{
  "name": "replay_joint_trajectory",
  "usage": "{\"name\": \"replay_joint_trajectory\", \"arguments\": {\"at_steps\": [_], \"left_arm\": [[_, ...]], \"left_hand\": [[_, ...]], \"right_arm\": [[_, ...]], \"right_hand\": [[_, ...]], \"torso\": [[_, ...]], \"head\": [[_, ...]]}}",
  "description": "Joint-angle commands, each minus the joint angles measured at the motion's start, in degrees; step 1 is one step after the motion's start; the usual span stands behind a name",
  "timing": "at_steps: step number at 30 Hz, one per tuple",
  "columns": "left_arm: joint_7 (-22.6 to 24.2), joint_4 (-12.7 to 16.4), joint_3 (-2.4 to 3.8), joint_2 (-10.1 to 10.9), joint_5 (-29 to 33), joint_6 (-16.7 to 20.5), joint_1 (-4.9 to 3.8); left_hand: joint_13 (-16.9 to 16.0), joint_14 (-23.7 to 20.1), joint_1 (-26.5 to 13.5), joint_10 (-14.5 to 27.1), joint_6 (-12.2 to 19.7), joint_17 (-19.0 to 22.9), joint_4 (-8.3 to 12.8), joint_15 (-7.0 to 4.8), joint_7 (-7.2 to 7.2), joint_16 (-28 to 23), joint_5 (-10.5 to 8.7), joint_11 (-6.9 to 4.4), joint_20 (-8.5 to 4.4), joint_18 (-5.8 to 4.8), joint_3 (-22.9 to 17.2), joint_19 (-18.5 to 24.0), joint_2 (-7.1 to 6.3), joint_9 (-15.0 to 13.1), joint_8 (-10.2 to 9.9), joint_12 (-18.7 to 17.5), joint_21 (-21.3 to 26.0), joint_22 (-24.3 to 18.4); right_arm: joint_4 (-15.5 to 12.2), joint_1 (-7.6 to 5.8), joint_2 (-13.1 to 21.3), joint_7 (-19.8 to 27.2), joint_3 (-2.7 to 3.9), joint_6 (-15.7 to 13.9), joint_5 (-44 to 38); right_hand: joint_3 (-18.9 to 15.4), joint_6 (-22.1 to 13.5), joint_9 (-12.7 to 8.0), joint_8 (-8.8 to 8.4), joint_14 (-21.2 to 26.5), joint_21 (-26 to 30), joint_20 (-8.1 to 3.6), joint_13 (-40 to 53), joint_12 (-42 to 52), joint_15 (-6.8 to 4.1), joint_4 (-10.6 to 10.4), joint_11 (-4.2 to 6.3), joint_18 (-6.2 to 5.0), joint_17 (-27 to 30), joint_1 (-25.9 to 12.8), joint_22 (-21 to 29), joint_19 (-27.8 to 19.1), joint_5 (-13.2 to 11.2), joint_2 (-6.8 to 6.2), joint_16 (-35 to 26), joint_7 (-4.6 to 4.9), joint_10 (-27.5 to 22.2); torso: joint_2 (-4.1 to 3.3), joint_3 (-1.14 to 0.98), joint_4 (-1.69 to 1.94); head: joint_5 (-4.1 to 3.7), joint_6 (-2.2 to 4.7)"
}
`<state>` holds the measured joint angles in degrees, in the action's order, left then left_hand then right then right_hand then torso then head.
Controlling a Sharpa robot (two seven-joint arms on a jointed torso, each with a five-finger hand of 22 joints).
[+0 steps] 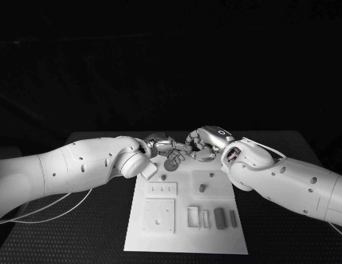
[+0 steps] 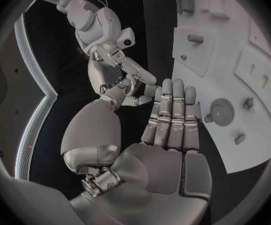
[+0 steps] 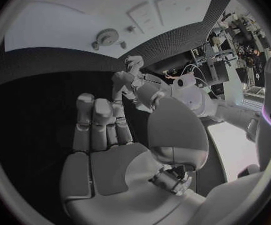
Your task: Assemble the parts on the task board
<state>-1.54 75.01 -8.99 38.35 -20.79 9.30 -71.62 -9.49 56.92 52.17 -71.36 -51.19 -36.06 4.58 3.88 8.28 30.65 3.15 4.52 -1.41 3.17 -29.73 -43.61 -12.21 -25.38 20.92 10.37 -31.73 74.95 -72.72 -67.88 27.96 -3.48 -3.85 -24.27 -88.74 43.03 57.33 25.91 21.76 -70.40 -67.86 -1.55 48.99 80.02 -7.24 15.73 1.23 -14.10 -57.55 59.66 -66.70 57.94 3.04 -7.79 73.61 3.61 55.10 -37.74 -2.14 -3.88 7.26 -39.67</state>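
The white task board point(image 1: 185, 242) lies flat on the black table point(image 1: 76, 242), and its near edge is closest to us. The board is a long smooth plate. The table top has a fine dotted grain.

Near the board's near edge there is one square plate point(image 1: 159, 214) on the left side. Beside it, on the right side, four upright blocks point(image 1: 210, 218) stand in a row. They are long and thin, and two look darker than the others. Further up the board sits one small flat piece with slots point(image 1: 162, 190). On the right side one short peg point(image 1: 203, 188) stands on a raised square. A round disc point(image 2: 222, 110) lies near the board's far edge.

Two white arms meet over the board's far edge. The left hand point(image 2: 172, 120) is shiny silver. Its fingers are straight and side by side, and it holds nothing. The right hand point(image 3: 101, 130) is silver too. Its fingers are bent toward the thumb, close together, with a small part held at the fingertips. The two hands are very near each other, but I cannot tell if they touch.
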Motion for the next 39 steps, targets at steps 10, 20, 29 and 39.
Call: {"name": "replay_joint_trajectory", "arguments": {"at_steps": [10, 20, 29, 39], "left_arm": [[0.1, 0.3, 0.04, -0.3, -0.3, -1.0, -0.02], [0.4, -0.1, 0.04, -0.2, 0.3, -1.2, -0.02], [0.7, -0.2, 0.04, -0.4, 0.4, -1.7, -0.02], [0.7, -0.2, 0.04, -0.5, 0.4, -2.4, -0.02]], "left_hand": [[-0.1, -0.1, 0.3, -0.5, -0.5, -0.2, 0.3, 0.15, -0.05, -0.1, -0.32, 0.01, -0.2, 0.56, 0.9, 0.4, 1.8, -0.1, -0.3, -0.3, -0.4, 1.0], [-0.3, -0.1, 0.4, -0.7, -1.0, -0.3, 0.8, 0.12, -0.25, -0.1, -0.29, -0.22, -0.24, 0.51, 1.5, 0.5, 4.2, -0.1, -0.2, -0.3, -0.5, 1.0], [-0.4, 0.0, 0.8, -1.3, -2.0, -0.3, 2.8, 0.08, -0.65, -0.3, -0.03, -0.6, -0.3, 0.37, 2.1, 0.8, 10.35, 0.0, -0.4, -0.2, -0.4, 0.9], [-0.6, 0.1, 1.3, -2.0, -3.2, -0.3, 8.5, 0.07, -1.03, -0.4, 2.94, -0.9, -0.32, 0.01, 1.3, 0.9, 15.62, 0.3, -0.8, -0.3, -0.4, 0.9]], "right_arm": [[-0.1, 0.05, -0.9, 0.0, 0.01, 0.4, -0.8], [0.0, 0.09, -1.1, 0.0, -0.01, 0.8, -0.8], [0.1, 0.13, -1.3, 0.0, -0.02, 1.1, -1.1], [0.4, 0.17, -1.5, 0.0, -0.02, 1.2, -1.2]], "right_hand": [[0.5, 1.6, 3.5, -0.01, -0.3, -0.2, -0.08, -0.1, -0.3, -0.04, 0.0, -0.01, -0.9, 0.1, -0.1, 0.1, 0.3, 0.0, -0.59, -0.3, 1.42, 0.4], [0.5, 1.6, 3.5, -0.07, -0.3, -0.2, -0.09, -0.1, -0.3, -0.03, 0.0, -0.02, -0.9, 0.1, -0.1, 0.1, 0.3, 0.0, -0.62, -0.3, 1.43, 0.4], [0.6, 1.6, 3.5, -0.12, -0.3, -0.2, -0.09, -0.1, -0.4, -0.01, 0.0, -0.04, -0.9, 0.1, -0.1, 0.1, 0.3, 0.1, -0.64, -0.4, 1.45, 0.4], [0.6, 1.6, 3.5, -0.16, -0.3, -0.2, -0.08, -0.1, -0.4, 0.0, 0.0, -0.05, -0.9, 0.1, -0.2, 0.2, 0.3, 0.1, -0.63, -0.4, 1.46, 0.4]], "torso": [[-0.07, 0.02, -0.02], [-0.07, -0.01, -0.05], [-0.09, -0.04, -0.06], [-0.12, -0.07, -0.05]], "head": [[0.04, -0.17], [0.07, -0.33], [0.17, -0.43], [0.15, -0.58]]}}
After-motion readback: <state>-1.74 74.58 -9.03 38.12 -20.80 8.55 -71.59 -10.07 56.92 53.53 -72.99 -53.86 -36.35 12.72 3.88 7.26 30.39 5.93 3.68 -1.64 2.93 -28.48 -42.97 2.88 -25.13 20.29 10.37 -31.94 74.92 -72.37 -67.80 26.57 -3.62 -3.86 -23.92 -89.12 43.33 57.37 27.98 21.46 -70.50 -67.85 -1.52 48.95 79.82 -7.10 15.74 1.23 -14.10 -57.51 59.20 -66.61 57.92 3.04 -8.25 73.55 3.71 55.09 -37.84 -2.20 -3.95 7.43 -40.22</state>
